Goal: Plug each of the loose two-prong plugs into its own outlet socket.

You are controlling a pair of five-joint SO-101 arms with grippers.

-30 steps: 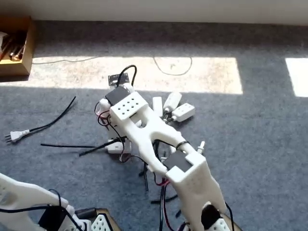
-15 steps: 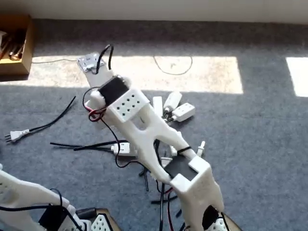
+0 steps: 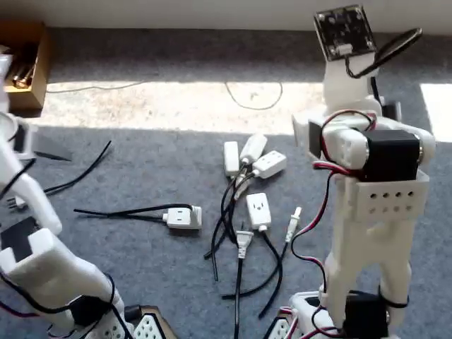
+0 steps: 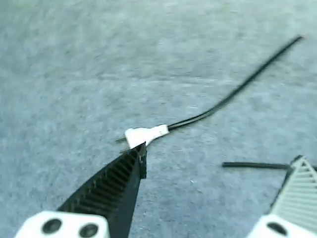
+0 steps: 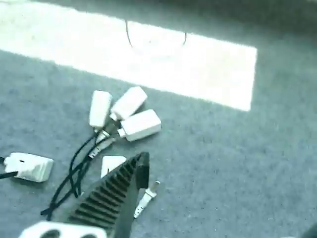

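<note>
In the left wrist view, a white two-prong plug lies on the grey carpet, its black cord running away from it. My left gripper hovers open well above the carpet, the black fingertip close to the plug in the view. My right gripper is open and raised high over the carpet, with nothing held. Below it lie three white outlet sockets bunched together, another socket and a small loose plug. The high view shows two more loose plugs and a socket on its cord.
The right arm stands upright at the right of the high view; the left arm leans along the left edge. Black cords tangle in the middle. A wooden box sits at the back left. A thin wire loop lies in the sunlit strip.
The right arm has lifted off the sockets in the middle and swung upright to the right. The left arm has risen and reached out to the far-left plug.
</note>
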